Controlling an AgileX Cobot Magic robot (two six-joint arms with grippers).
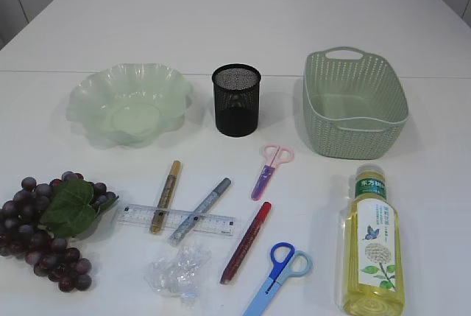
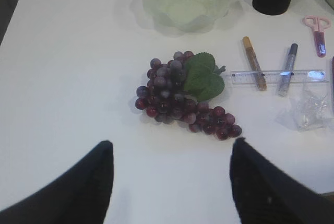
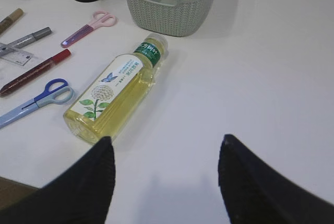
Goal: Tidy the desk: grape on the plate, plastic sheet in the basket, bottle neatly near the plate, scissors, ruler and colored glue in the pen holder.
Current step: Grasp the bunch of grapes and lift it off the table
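Observation:
Purple grapes (image 1: 51, 231) with a green leaf lie front left, just ahead of my open left gripper (image 2: 172, 143). The pale green plate (image 1: 129, 102) stands behind them. A clear ruler (image 1: 176, 220) lies over gold (image 1: 165, 197) and silver (image 1: 199, 211) glue pens, with a red one (image 1: 246, 242) beside them. Crumpled plastic sheet (image 1: 176, 272) lies at the front. Pink scissors (image 1: 271, 169) and blue scissors (image 1: 280, 272) lie mid-table. The bottle (image 3: 117, 91) lies on its side, left of my open, empty right gripper (image 3: 167, 138). Neither gripper shows in the exterior view.
A black mesh pen holder (image 1: 237, 99) stands at the middle back, between the plate and the green woven basket (image 1: 353, 102). The basket is empty. White tabletop (image 1: 221, 21) stretches behind them. The table's front edge shows at the lower left of the right wrist view.

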